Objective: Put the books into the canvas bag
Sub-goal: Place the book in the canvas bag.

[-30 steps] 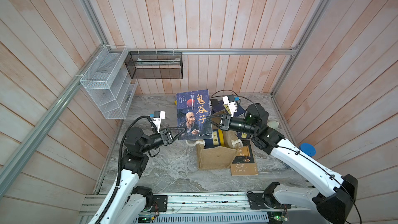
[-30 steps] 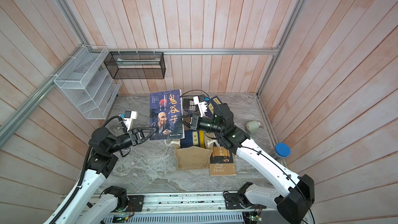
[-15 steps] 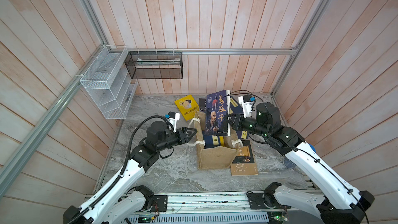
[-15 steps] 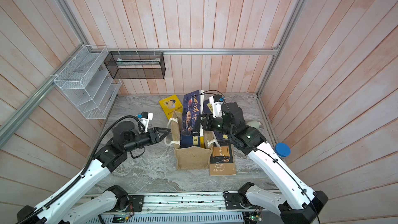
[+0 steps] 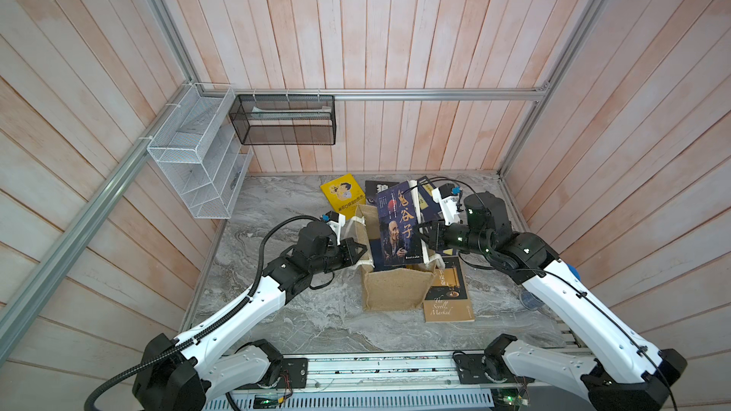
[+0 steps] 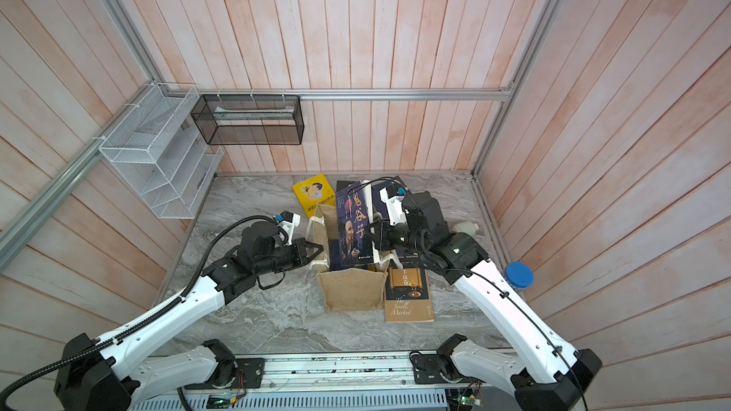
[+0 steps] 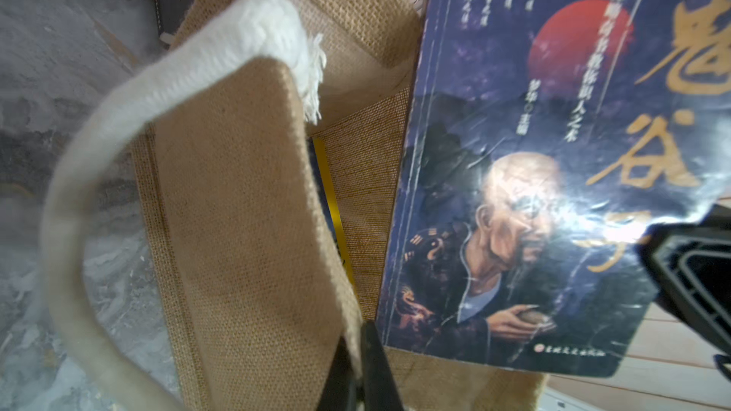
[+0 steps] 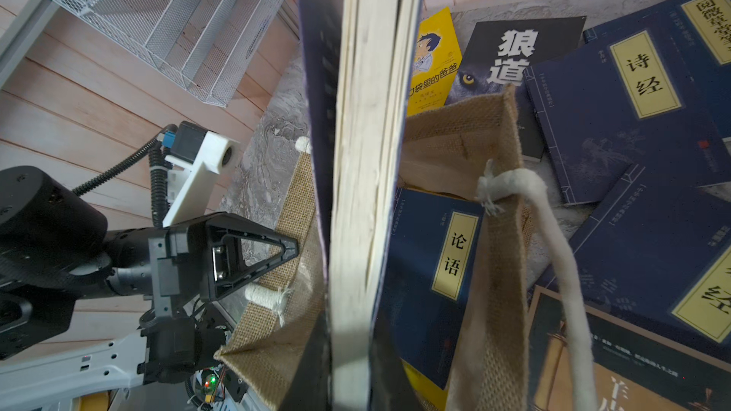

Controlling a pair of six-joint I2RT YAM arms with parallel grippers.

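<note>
The navy portrait book [image 5: 398,227] stands nearly upright between the closed jaws of the right gripper [image 5: 423,236], which pinches its page edge; its lower end is already inside the mouth of the canvas bag [image 5: 391,290], just below that gripper. The left gripper [image 5: 362,251] is clamped shut on the bag's side wall across from it, holding the mouth open. Insertion looks to be the step in hand (one labelled navy book [image 8: 435,262] lies inside already). Next: lower, then release without snagging the rope handle [image 8: 553,239]. More books [image 8: 617,112] lie beyond the right gripper, on the table [image 5: 296,310]
</note>
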